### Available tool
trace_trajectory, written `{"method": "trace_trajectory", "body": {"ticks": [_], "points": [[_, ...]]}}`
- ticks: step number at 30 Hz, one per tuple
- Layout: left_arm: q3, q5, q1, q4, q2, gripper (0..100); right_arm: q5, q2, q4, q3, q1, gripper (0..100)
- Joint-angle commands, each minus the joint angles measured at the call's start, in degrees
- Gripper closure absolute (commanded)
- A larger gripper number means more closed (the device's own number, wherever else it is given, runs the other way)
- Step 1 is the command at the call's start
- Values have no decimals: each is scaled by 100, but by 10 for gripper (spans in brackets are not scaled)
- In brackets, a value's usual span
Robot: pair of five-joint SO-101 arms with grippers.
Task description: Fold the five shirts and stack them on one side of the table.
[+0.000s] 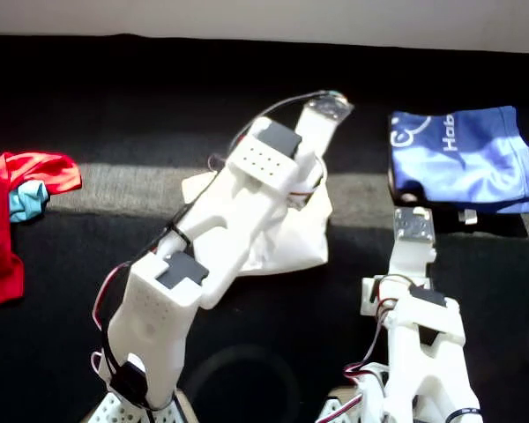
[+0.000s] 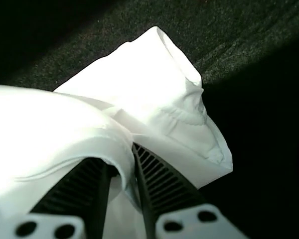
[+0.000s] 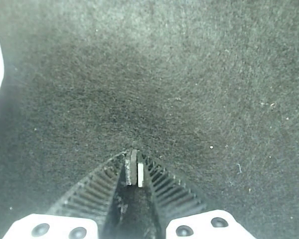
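Desk (image 1: 273, 352): a dark, felt-like surface; a pale band of sunlight runs across it from side to side in the high view.
White shirt (image 1: 286, 233): lies crumpled near the middle of the desk, partly on the sunlit band and partly on the dark surface nearer the arms. The left arm covers much of it. In the left wrist view the white shirt (image 2: 159, 94) shows a thick rolled fold draped over the finger tips, with a flatter folded part spread on the desk beyond.
Left arm (image 1: 238, 203): stretches diagonally from the near edge out over the white shirt, its wrist at the shirt's far side.
Left jaws: pinched nearly together on the fold of the white shirt, with cloth caught between the two ribbed fingers.
Blue shirt (image 1: 463, 159): folded into a neat rectangle at the far right of the desk, well apart from the white shirt.
Red shirt (image 1: 4, 220): unfolded, bunched at the left edge of the desk.
Light blue cloth (image 1: 26, 201): a small bundle tucked against the red shirt.
Right arm (image 1: 423, 326): stands at the near right and points towards the blue shirt, its tip just short of that shirt's near edge.
Right jaws: pressed fully together, gripping nothing, low over bare desk (image 3: 189, 74).
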Motion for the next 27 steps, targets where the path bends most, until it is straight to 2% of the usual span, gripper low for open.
{"method": "trace_trajectory", "body": {"ticks": [1, 4, 10, 17, 19, 22, 27], "points": [[-215, 18, 154, -237, -75, 989, -62, 13, -233, 13, 171, 992], [-215, 18, 233, -352, -75, 945, -62, 13, -233, 13, 171, 992], [-242, 26, 286, -334, -101, 768, -62, 13, -233, 13, 171, 992], [-1015, 9, 57, 519, -681, 766, -62, 13, -233, 13, 171, 992], [-1165, 9, -84, 791, -857, 802, -62, 13, -233, 13, 171, 992], [-1191, 9, -338, 1029, -954, 990, -62, 13, -233, 13, 171, 992], [-813, 9, -567, 1125, -602, 992, -62, 13, -233, 13, 171, 992]]}}
